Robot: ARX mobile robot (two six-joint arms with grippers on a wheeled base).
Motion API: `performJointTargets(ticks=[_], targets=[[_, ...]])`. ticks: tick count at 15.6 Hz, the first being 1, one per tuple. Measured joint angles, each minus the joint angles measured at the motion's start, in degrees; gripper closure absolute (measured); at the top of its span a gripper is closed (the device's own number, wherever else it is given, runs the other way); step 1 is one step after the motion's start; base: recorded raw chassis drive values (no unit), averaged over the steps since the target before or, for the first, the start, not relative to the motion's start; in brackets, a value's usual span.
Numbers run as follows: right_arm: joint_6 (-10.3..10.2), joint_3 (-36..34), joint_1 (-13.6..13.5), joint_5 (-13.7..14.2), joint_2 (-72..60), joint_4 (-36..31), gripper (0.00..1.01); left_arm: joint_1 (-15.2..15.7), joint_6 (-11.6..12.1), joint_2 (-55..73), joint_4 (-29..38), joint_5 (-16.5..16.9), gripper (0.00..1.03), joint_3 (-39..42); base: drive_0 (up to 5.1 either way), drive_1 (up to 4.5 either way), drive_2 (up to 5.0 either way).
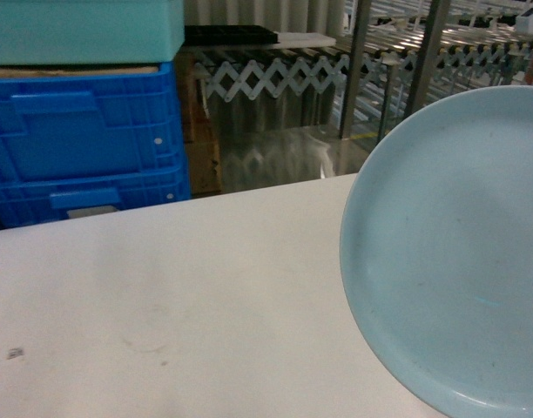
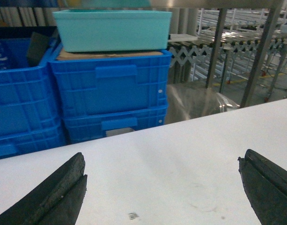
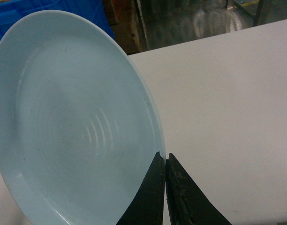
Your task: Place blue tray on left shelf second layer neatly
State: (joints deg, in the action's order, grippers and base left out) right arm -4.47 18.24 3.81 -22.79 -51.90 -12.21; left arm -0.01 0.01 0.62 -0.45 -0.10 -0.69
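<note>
One edge of the blue tray (image 3: 73,126) sits pinched in the right gripper (image 3: 163,161).

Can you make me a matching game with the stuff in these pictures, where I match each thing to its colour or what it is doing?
Things:
1. blue tray
2. teal box
3. left pincer
4. white table

States:
A. sits on top of the stacked blue crates
B. wide open, holding nothing
C. pinched at its rim by the right pincer
D. has a small dark mark on it

Pairs: 1-C, 2-A, 3-B, 4-D
</note>
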Motion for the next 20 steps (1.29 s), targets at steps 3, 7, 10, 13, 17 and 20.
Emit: performJointTargets(ticks=[3,7,10,13,17,20], targets=[[0.0,0.0,0.0,0.04,0.0,0.07,0.99,0.0,0.0,0.0,-0.04,0.07,0.05,0.0,3.5,-4.21,-3.5],[0.0,0.0,-0.02,0.02,0.0,0.0,0.99,0.0,0.0,0.0,0.26,0.11,0.05,0.0,3.6,-3.89,-3.9],[0.0,0.0,0.0,0.02,0.0,0.11,0.99,0.0,0.0,0.0,0.2,0.07,0.05,0.0,3.5,-3.99,-4.0],[0.0,0.0,0.0,0.04,0.0,0.09,0.99,0.0,0.0,0.0,0.33,0.09,0.05,0.0,3.4,-4.04,-4.0],[0.0,-0.02,0.0,0.07,0.0,0.07,0.99,0.0,0.0,0.0,0.15,-0.04,0.05,0.0,3.4,-4.04,-4.0],[0.0,0.0,0.0,0.04,0.02,0.09,0.99,0.0,0.0,0.0,0.2,0.11,0.05,0.0,3.4,-4.04,-4.0]])
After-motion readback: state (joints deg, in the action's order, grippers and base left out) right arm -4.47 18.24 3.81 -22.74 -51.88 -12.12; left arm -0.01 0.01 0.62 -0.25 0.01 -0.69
